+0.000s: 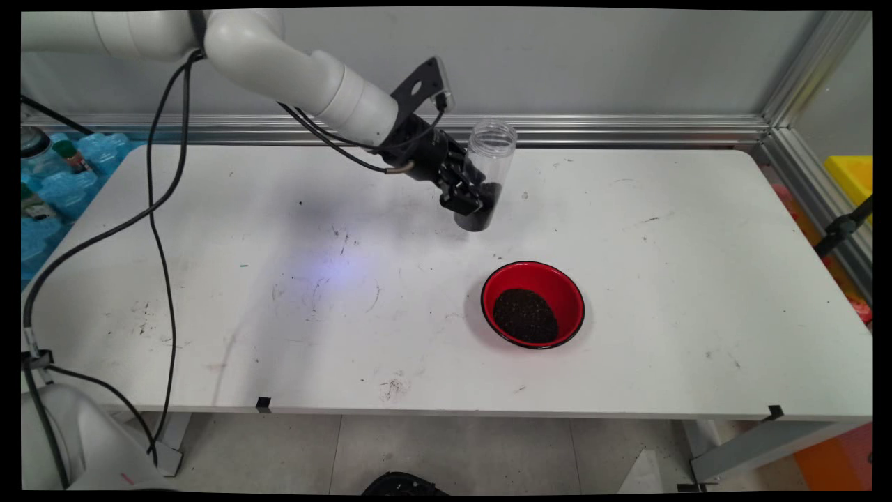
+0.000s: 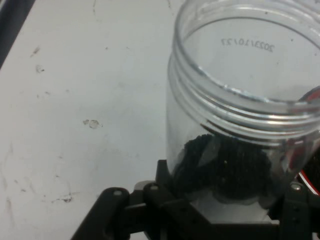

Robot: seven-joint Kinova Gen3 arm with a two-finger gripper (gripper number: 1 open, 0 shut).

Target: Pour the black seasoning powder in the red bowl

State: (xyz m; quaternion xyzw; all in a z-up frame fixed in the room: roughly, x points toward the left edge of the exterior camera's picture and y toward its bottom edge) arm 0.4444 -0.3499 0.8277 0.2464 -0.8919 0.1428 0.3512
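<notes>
We are seeing the gripper [image 1: 468, 199] clenching a clear jar [image 1: 488, 167] holding dark grains. A red bowl [image 1: 533, 305] is sitting at five o'clock from it.

A: Quick pass from my console. What's around?

B: I see a white table [image 1: 209, 348], scuffed, with dark specks; the heaviest smudge [image 1: 394, 387] is near the front edge. Two black tape tabs sit on that edge, one left [image 1: 263, 403] and one right [image 1: 773, 413].

A: Behind?

B: A grey wall [image 1: 592, 63], with an aluminium rail [image 1: 627, 129] along the far side and turning down the right.

A: Off the table?

B: Blue packs [image 1: 49, 188] at far left, with a small bottle [image 1: 70, 155] among them. A yellow bin [image 1: 851, 174] is far right, beyond the rail. There's a tiled floor [image 1: 488, 446] below. My hand camera shows the held jar and stained tabletop [image 2: 75, 100].
</notes>
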